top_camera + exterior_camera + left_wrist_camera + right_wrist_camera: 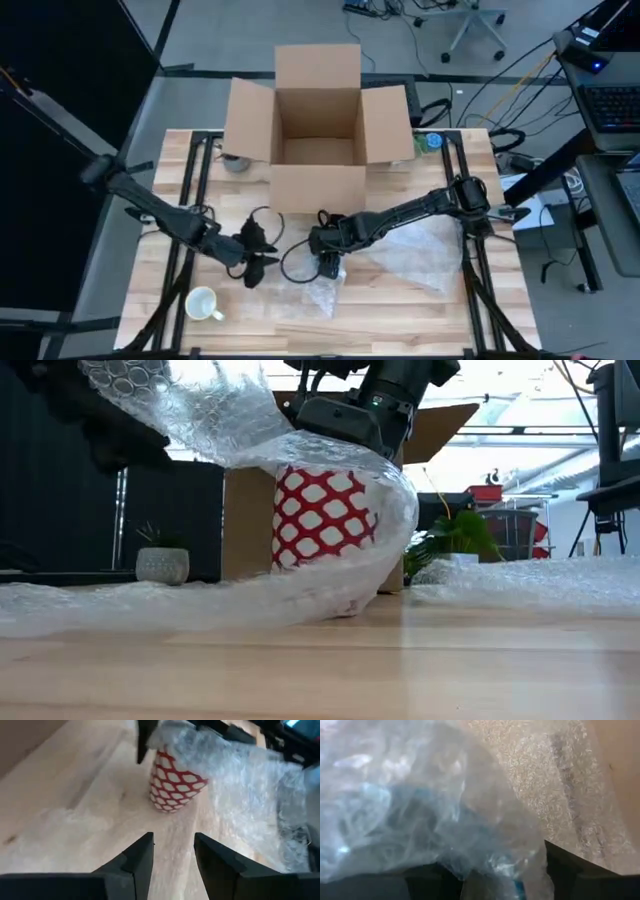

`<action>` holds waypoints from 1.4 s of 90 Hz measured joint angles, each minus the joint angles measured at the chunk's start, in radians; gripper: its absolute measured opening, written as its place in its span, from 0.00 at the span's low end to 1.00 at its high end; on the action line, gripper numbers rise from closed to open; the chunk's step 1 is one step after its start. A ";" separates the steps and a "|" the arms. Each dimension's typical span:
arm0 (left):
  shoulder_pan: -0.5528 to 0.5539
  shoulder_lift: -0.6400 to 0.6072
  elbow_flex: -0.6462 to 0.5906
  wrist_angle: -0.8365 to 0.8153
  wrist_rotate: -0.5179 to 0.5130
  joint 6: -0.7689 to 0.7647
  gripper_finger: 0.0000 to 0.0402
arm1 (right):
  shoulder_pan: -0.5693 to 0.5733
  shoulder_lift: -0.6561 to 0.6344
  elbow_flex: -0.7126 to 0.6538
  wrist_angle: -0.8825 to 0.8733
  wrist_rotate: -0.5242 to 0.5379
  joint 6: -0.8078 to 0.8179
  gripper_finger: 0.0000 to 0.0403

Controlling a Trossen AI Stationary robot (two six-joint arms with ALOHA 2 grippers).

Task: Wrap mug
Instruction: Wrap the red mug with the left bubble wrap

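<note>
While the right end effector (328, 262) sat over the red-and-white mug (322, 518) at the centre of the table (420, 310), its fingers pinched bubble wrap (250, 430) draped across that mug. Left end effector (255, 262), just left of centre, fingers spread, held nothing. Cardboard box (318, 125) upper centre; white cup (203, 303) lower left.

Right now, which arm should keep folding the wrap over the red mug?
Right. The right gripper sits over the red mug, bubble wrap draped beneath it. The left gripper hangs open beside it, holding nothing.
</note>
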 joint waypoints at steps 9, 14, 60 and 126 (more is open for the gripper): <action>0.004 0.091 0.000 0.191 -0.002 0.096 0.32 | 0.000 0.000 0.000 0.010 0.000 -0.003 0.44; 0.013 0.140 0.000 0.313 -0.004 0.162 0.32 | 0.000 0.000 0.000 0.017 0.000 -0.007 0.44; 0.146 0.407 0.097 0.620 0.059 0.391 0.32 | 0.001 0.001 -0.003 0.030 -0.004 -0.038 0.44; 0.186 0.496 0.153 0.644 0.093 0.361 0.32 | 0.006 -0.103 -0.006 -0.095 0.004 -0.085 0.44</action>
